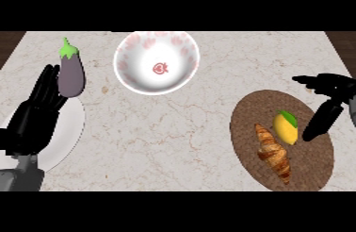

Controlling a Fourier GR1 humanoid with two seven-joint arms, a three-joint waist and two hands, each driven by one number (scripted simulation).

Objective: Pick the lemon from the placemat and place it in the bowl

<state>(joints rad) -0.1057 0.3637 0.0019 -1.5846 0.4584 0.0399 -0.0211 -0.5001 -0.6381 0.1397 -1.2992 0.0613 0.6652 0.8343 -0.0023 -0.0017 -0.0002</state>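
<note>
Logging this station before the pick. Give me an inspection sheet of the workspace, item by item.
Surface: marble counter, light with fine veins.
Job's things: lemon lies on the brown placemat, not yet picked; white bowl with pink marks stands at the far middle, nothing seen in it.
Clutter: croissant on the placemat beside the lemon; eggplant by the far rim of the white plate at left.
Hands: right hand open, just right of the lemon, holding nothing; left hand open, resting over the plate.
Cables: nothing seen.
Surroundings: dark floor beyond the counter's far corners.
</note>
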